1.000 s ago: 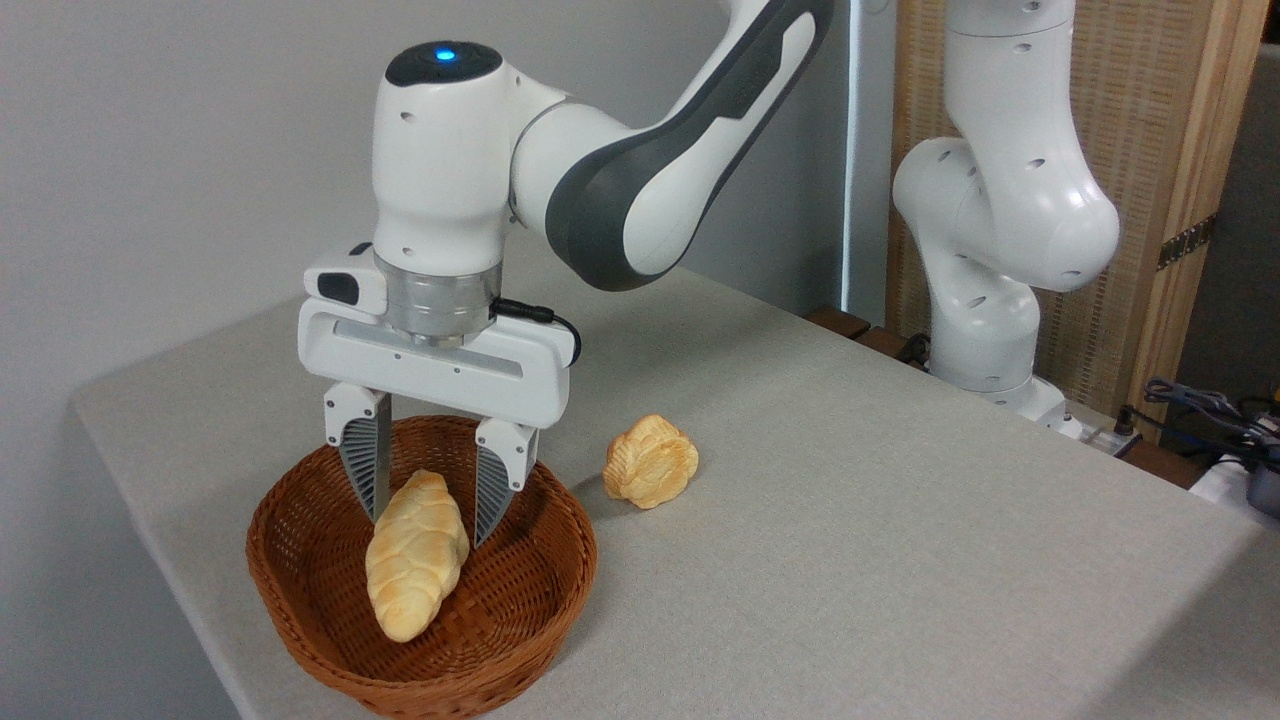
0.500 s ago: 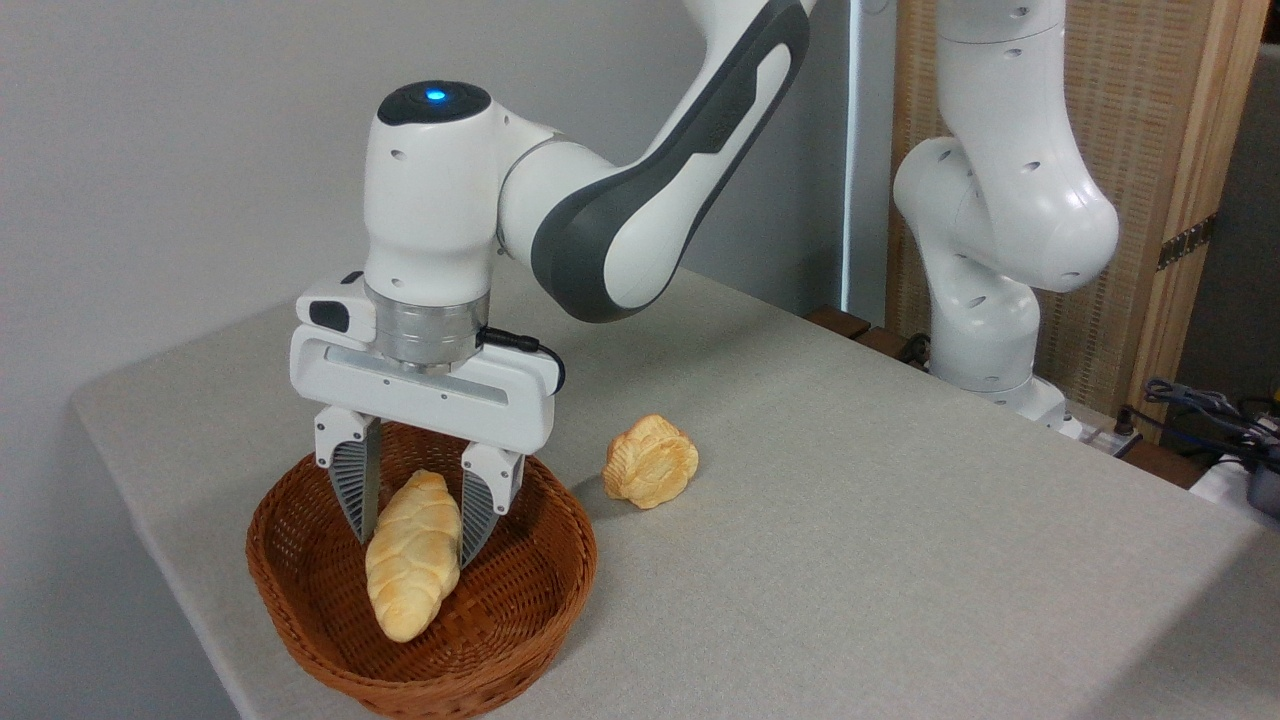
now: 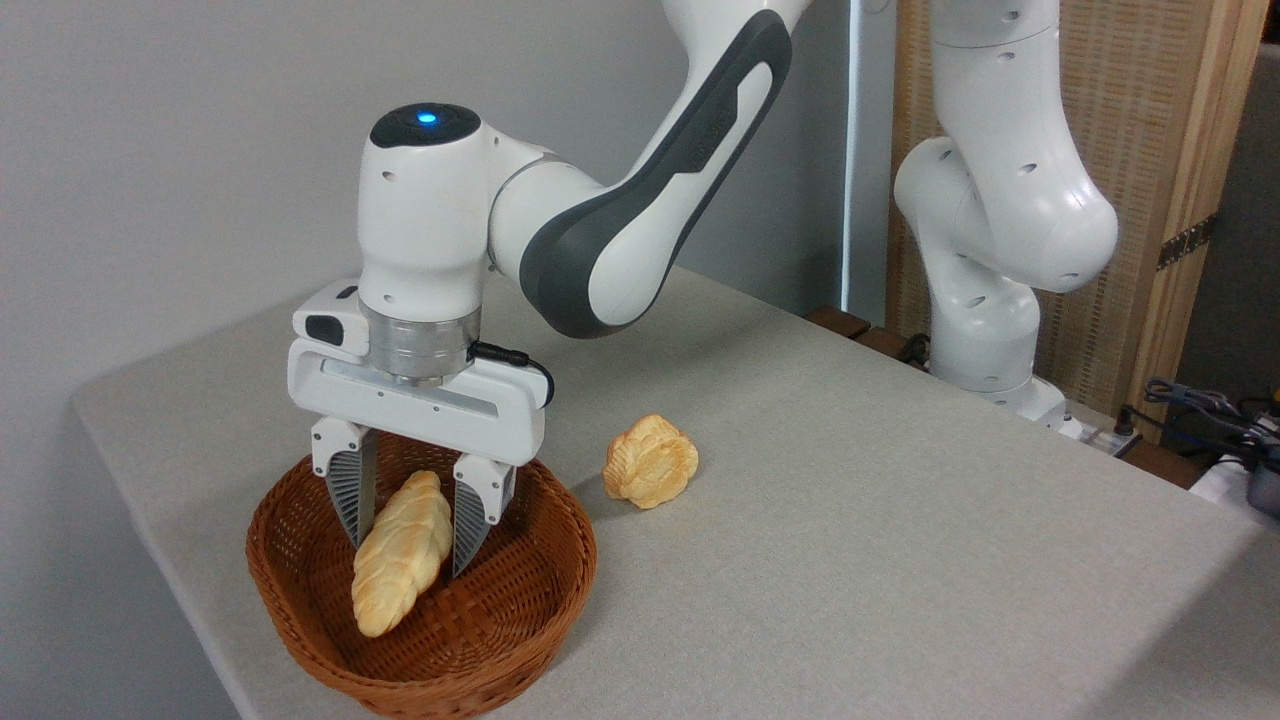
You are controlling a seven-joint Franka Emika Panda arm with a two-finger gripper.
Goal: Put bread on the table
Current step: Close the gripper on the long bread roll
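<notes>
Gripper [image 3: 405, 528] open around the bread [image 3: 400, 553], fingers on both sides of its upper half. Loaf tilted, lower end resting on the bottom, inside the wicker basket [image 3: 520, 640] on the table [image 3: 850, 560]. Round bun [image 3: 650, 461] right of gripper. No readable labels.

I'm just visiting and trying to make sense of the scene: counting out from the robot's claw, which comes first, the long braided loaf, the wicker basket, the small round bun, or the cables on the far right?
1. Bread: between the gripper's open fingers.
2. Basket: directly beneath, surrounding the bread.
3. Bun: on the table, to the right.
4. Cables: far right edge.
</notes>
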